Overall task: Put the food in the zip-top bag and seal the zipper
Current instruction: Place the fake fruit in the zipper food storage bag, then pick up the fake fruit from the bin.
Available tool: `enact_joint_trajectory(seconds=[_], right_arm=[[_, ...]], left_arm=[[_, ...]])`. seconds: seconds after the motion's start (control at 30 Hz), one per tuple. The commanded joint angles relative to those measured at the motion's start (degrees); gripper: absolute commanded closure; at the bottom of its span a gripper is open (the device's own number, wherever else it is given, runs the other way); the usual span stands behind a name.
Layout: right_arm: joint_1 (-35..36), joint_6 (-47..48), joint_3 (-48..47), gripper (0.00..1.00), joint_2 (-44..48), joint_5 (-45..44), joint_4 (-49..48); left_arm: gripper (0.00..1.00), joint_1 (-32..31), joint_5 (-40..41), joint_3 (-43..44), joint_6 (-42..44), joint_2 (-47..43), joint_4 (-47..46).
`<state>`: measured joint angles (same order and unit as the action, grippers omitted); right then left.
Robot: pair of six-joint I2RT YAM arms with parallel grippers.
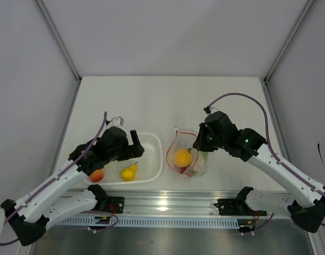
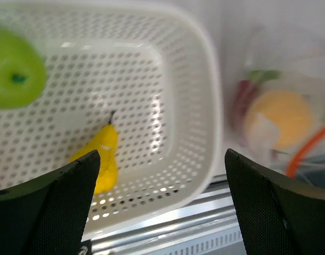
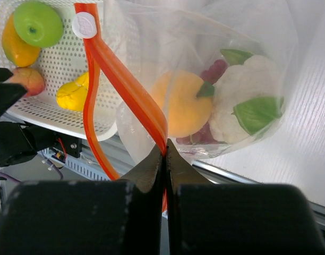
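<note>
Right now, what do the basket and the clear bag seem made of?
The basket looks like rigid white plastic, glossy, with moulded holes. The zip-top bag seems thin clear film, wrinkled; food shows through. The zipper looks like smooth orange plastic.

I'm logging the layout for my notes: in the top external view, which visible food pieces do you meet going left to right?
Reddish fruit → yellow pear → orange fruit → white cauliflower.
</note>
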<state>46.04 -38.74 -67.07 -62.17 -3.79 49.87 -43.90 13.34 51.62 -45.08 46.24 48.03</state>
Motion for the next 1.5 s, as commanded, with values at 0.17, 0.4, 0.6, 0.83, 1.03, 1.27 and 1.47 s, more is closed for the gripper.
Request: enact_joint_trajectory(seconds=[0.17,0.4,0.6,0.83,1.03,1.27,1.47], right_arm=[[0.19,0.60,1.24,1.00,2.05,0.01,-0.21],[0.19,0.51,1.41,1.00,2.58,0.36,-0.74],[0.19,0.33,1.33,1.00,3.02,0.28,-0.65],[0.19,0.33,1.41,1.00,2.93,0.10,-0.82],[0.19,0.25,1.24,1.00,3.11,-0.16,-0.74],[0.19,0.33,1.06,1.00,2.93,-0.16,-0.82],[0.10,0.25,0.89,1.00,2.84,-0.08,-0.82]], left_arm=[[0.01,4.61,3.18,-5.03,-12.57,5.88,12.44],[0.01,4.96,-2.26,-11.52,-14.77,9.04,7.26],[0.02,4.96,-5.34,-18.39,-17.76,7.99,1.19],[0.08,4.88,-5.87,-18.66,-16.62,11.59,-0.57],[0.24,4.79,-6.05,-18.74,-15.57,11.95,-1.19],[0.47,4.88,-4.65,-19.01,-15.74,9.31,-1.10],[0.58,4.79,-2.18,-13.76,-13.46,7.99,2.33]])
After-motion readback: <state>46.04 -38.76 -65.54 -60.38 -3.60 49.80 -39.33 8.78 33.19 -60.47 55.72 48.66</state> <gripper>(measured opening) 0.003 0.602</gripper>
